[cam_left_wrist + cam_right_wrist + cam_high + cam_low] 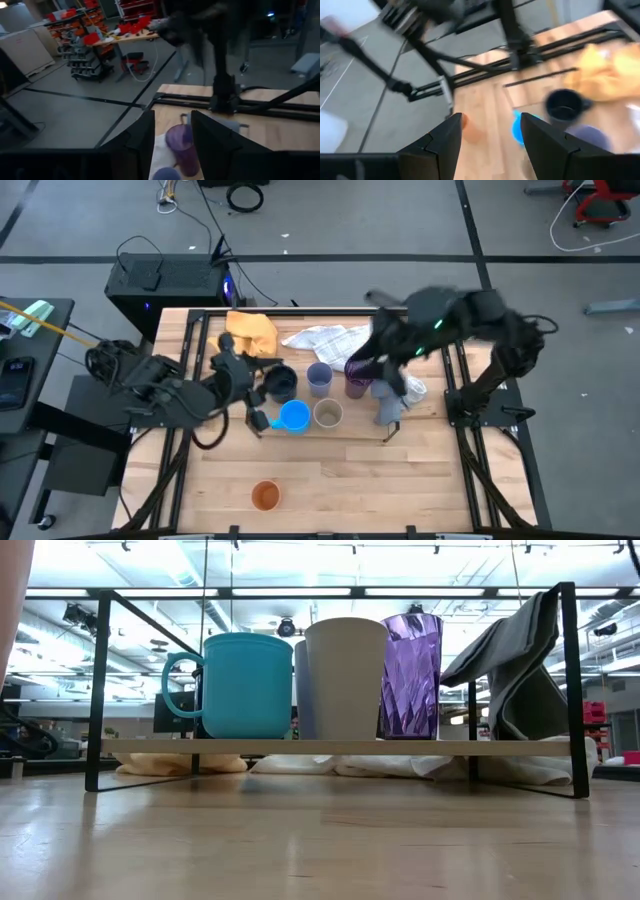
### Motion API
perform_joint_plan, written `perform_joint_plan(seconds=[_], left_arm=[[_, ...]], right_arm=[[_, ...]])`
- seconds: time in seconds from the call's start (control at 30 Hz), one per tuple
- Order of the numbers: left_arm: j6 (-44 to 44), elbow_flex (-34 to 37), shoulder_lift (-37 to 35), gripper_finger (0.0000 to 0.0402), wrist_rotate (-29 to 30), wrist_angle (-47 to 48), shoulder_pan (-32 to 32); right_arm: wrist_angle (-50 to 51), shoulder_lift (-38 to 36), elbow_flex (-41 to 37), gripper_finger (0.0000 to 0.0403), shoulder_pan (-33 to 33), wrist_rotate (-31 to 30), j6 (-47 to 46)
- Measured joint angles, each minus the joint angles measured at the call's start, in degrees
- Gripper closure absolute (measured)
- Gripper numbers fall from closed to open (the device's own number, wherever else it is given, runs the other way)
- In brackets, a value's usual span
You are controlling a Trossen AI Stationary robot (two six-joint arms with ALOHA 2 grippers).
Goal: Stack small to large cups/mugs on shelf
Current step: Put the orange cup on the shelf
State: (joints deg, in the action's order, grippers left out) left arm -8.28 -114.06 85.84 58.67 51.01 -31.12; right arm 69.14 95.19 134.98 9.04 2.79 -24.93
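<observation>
The shelf (pixel 340 747) is a low black-rod rack with a wooden board. The bright blue mug (pixel 240 685) and the tan cup (pixel 345 678) stand on its near side. The dark navy cup, the lavender cup and the purple cup stand behind them. The orange cup (pixel 265 496) stands on the table near the front edge. My left gripper (pixel 172 115) is open and empty above the shelf's left part, next to the navy cup. My right gripper (pixel 490 120) is open and empty above the shelf's right part, near the purple cup (pixel 357 385).
A grey cloth (pixel 520 660) hangs over the shelf's right end. A yellow cloth (pixel 252 330) and a white checked cloth (pixel 320 338) lie behind the shelf. The arm frames (pixel 470 410) stand along both table sides. Bare wood (pixel 400 490) lies in front of the shelf.
</observation>
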Motion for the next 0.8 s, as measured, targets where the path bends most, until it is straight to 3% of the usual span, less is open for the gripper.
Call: perform_joint_plan(seconds=[0.37,0.8], left_arm=[[-8.4,0.0,-7.2,0.0270,4.0,15.4,0.0],[-9.0,0.0,-15.2,0.0272,12.0,16.2,-5.7]], right_arm=[[-10.9,10.0,0.0,0.0195,7.5,0.2,2.0],[-25.8,18.0,0.0,0.0195,8.9,3.7,0.9]])
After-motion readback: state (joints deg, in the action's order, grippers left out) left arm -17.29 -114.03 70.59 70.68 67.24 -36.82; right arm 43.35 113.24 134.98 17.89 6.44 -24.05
